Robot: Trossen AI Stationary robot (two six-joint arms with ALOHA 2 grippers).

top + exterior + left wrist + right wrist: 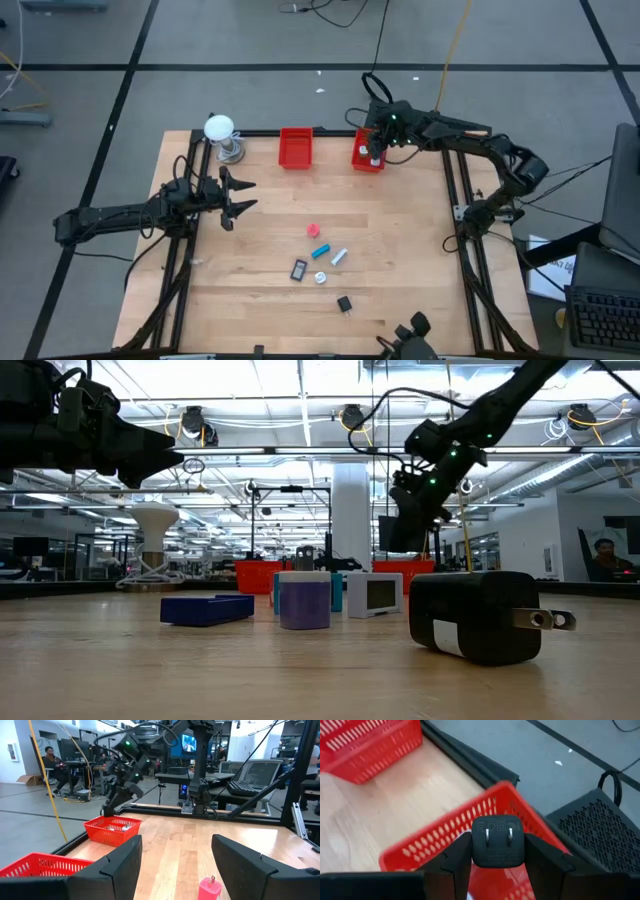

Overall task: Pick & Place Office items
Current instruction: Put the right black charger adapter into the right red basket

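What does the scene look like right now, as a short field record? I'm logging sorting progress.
right gripper: shut on black plug adapter, over the right red bin
left gripper: open, empty, over the table's left side
left red bin: at the far edge
pink piece: on the table, mid-area
black cube: near the front edge
white ball on stand: far left corner

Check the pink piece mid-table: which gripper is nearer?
Left. The left gripper hovers open over the table's left side, well to the left of the pink piece. The right gripper is over the far red bin, jaws shut on a black plug adapter.
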